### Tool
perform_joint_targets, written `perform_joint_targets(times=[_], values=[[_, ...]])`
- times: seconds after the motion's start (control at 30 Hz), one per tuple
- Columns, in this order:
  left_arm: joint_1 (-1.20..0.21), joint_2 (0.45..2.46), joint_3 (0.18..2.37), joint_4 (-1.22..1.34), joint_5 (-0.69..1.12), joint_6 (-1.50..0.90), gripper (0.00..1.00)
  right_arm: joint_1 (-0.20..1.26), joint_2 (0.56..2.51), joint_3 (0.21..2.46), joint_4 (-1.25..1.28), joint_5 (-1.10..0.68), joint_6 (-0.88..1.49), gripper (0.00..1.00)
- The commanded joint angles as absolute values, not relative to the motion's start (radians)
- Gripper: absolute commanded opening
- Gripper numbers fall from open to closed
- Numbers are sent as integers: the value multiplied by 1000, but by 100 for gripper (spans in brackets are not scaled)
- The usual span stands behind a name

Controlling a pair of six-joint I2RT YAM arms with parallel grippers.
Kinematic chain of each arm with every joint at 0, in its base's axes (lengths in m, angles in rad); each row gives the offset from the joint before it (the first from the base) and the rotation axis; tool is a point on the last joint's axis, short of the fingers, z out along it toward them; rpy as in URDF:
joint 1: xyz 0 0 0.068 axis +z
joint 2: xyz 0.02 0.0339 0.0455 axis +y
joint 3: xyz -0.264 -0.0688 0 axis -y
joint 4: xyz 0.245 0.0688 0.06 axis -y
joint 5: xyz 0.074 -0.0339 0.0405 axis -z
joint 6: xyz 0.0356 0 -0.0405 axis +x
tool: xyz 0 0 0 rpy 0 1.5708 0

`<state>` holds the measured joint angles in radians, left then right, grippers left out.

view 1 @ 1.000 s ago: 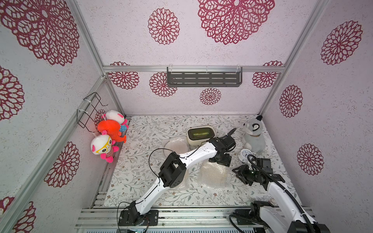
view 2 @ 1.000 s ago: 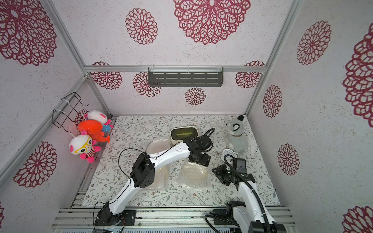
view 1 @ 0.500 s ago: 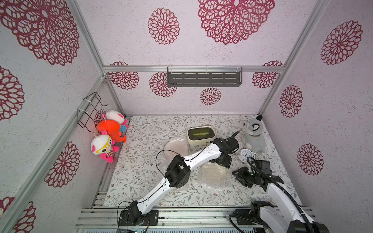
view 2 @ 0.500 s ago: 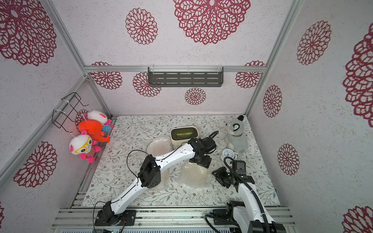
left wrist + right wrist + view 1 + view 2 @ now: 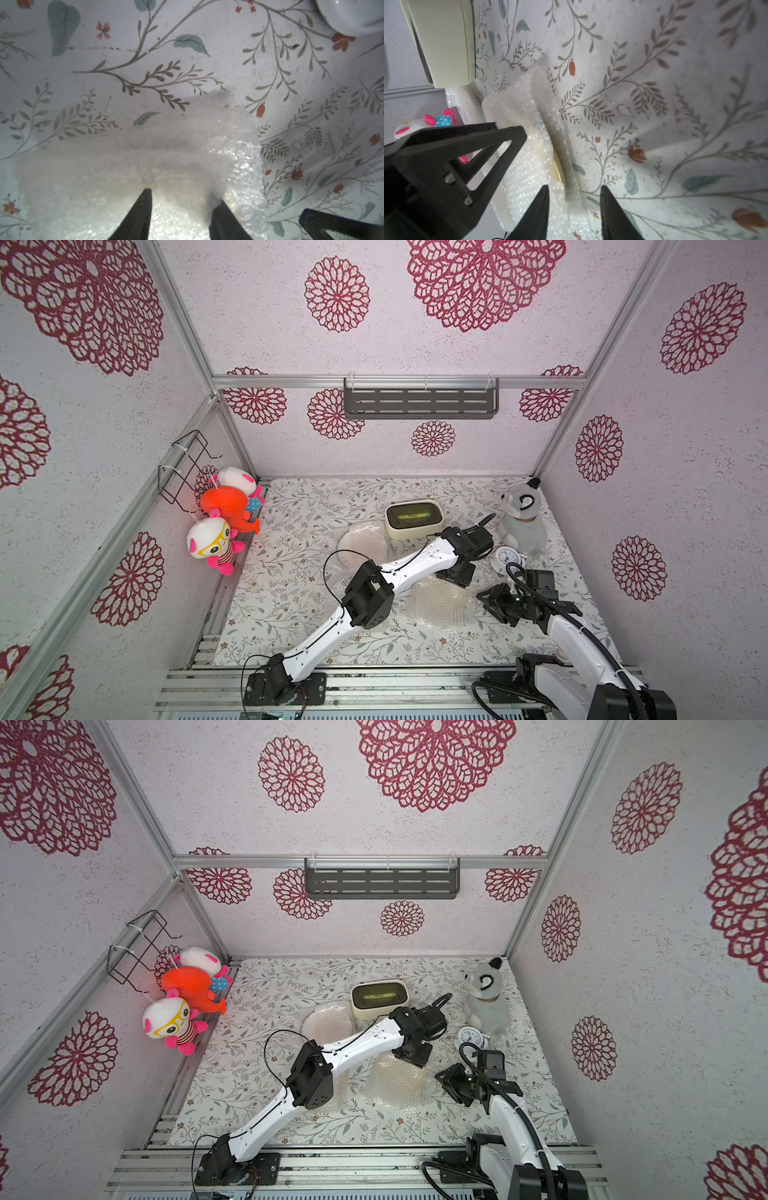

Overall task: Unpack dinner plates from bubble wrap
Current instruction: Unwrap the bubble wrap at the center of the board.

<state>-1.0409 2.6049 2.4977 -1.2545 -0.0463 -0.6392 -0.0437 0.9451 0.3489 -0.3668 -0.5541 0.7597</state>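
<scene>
A dinner plate wrapped in bubble wrap (image 5: 440, 605) lies mid-table in both top views. My left gripper (image 5: 455, 572) hangs over its far edge. In the left wrist view the left gripper (image 5: 182, 195) has its jaws apart astride a raised fold of bubble wrap (image 5: 124, 176), with one fingertip (image 5: 218, 207) touching it. My right gripper (image 5: 492, 608) is at the parcel's right edge. Seen from its wrist, the right gripper (image 5: 575, 187) is open around the wrap's edge, where a cream plate rim (image 5: 558, 170) shows. A second wrapped plate (image 5: 361, 543) lies by the box.
A cream box with a dark green top (image 5: 413, 519) stands behind the parcels. A small white alarm clock (image 5: 506, 558) and a grey plush animal (image 5: 521, 518) stand at the back right. Plush toys (image 5: 224, 510) hang on the left wall under a wire basket (image 5: 187, 468).
My left arm has lowered a little and its gripper has come down onto the far edge of the wrapped plate. The right gripper has hardly moved.
</scene>
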Motion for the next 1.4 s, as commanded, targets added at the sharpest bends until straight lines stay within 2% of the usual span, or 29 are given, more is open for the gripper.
perform_joint_targets(times=[0.0,0.1,0.5,0.8,1.13,1.37], values=[[-1041,2627,2501,-1269,-47,-635,37,-51,958,348,-332,-574,747,41],[-1038,2615,2477,-1257,-33,-634,29,-51,972,348,-304,-582,750,41],[-1022,2560,2378,-1174,20,-661,15,-51,1053,346,-166,-650,763,41],[-1014,2523,2338,-1123,41,-678,11,-49,1130,327,-54,-700,788,41],[-1009,2496,2332,-1111,43,-675,0,-43,1166,328,-16,-729,788,39],[-1003,2480,2330,-1109,41,-673,0,-27,1198,342,1,-726,788,38]])
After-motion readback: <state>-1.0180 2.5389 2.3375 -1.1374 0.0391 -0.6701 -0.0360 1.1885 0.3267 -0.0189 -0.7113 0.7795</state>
